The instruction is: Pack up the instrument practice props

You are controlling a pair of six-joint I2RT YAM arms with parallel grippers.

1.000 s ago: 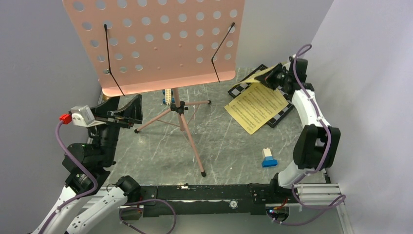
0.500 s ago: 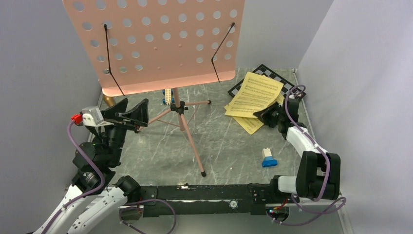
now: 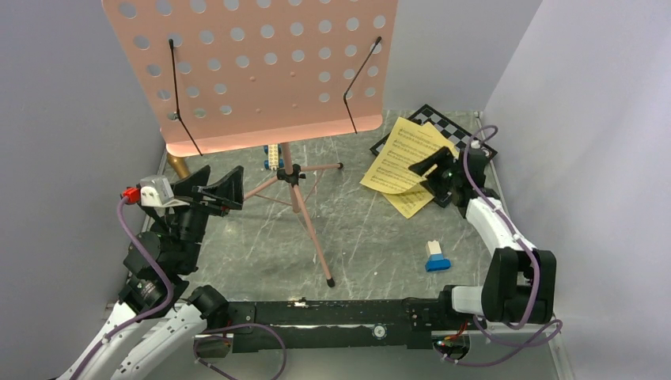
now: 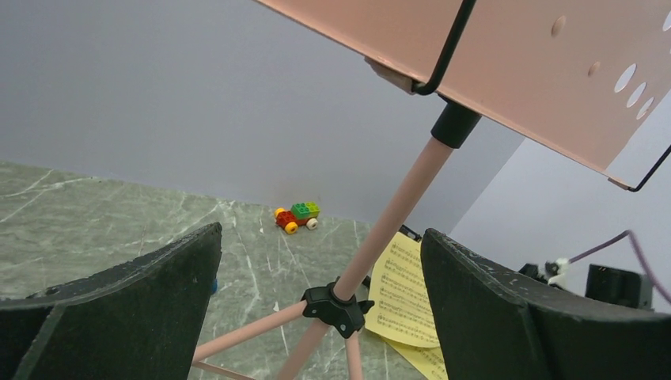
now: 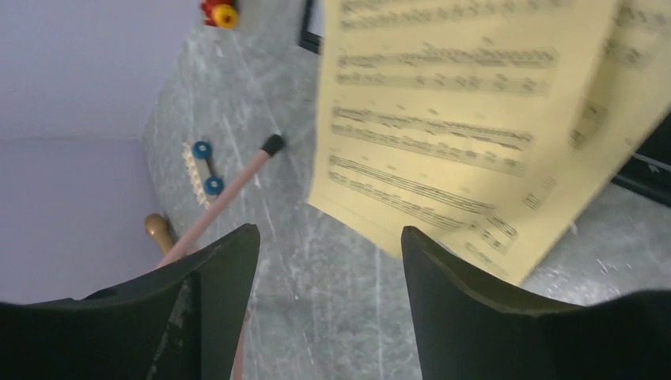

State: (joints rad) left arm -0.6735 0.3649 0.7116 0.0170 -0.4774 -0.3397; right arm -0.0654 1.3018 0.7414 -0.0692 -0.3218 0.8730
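The right fingers (image 3: 426, 165) stand spread now and pinch nothing, where half a second ago they were pressed together on the top sheet of the yellow sheet-music pages (image 3: 405, 150). That sheet has left their grip. It sits just beyond the fingertips, over the second sheet and the near corner of the chessboard (image 3: 448, 127). From the right wrist it looks blurred, and whether it lies flat on the bench (image 3: 372, 237) cannot be told. A second ago the right arm reached far back over the chessboard with the sheet pinched. Since then it has drawn back toward the middle of the bench's right side, and the sheet has come with it, its printed face turned up. The left fingers (image 3: 229, 184) remain spread wide and hold nothing. They hang just left of the pink music stand (image 3: 245, 71), whose pole shows between them from the left wrist, and the left arm has shifted slightly toward the stand's tripod over the second. The stand itself has not moved and stands upright at the back centre of the bench. The gold-brown microphone (image 3: 177, 165) lies by the left wall, beyond the left arm. The blue-and-white brick car (image 3: 436, 256) stays where it was, near the right arm.
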